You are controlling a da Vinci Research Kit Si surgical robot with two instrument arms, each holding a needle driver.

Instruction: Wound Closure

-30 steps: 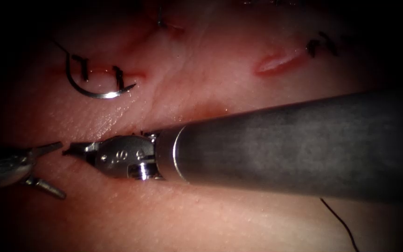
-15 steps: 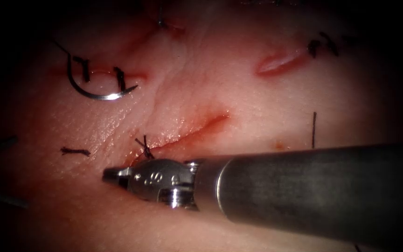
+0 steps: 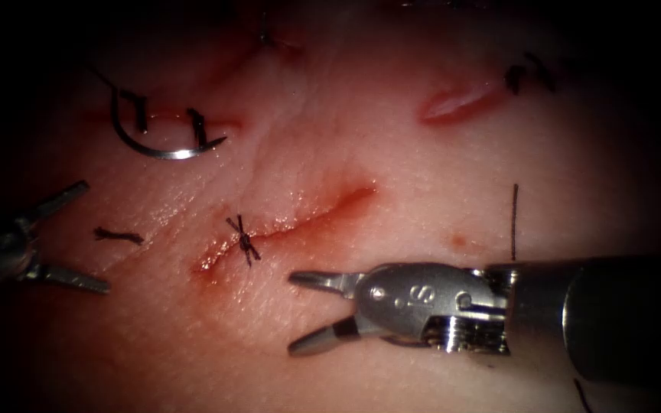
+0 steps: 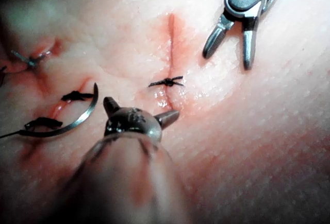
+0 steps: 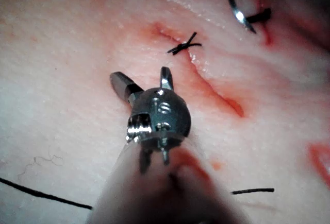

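Steel curved needle [image 3: 164,150] lies free on tissue [image 3: 392,160] | left hand [image 3: 78,237] open, empty | right hand [image 3: 300,313] open, empty

The tissue [image 3: 392,153] carries the needle [image 3: 158,145], apparently loose, and thread ends [image 3: 513,222].

I see moist, glossy tissue [image 3: 422,183] with fine skin grain. My right tool [image 3: 311,313] is polished metal on a matt grey shaft [image 3: 629,313]. The needle [image 3: 164,153] is shiny steel; the knot [image 3: 245,241] is matt dark thread.
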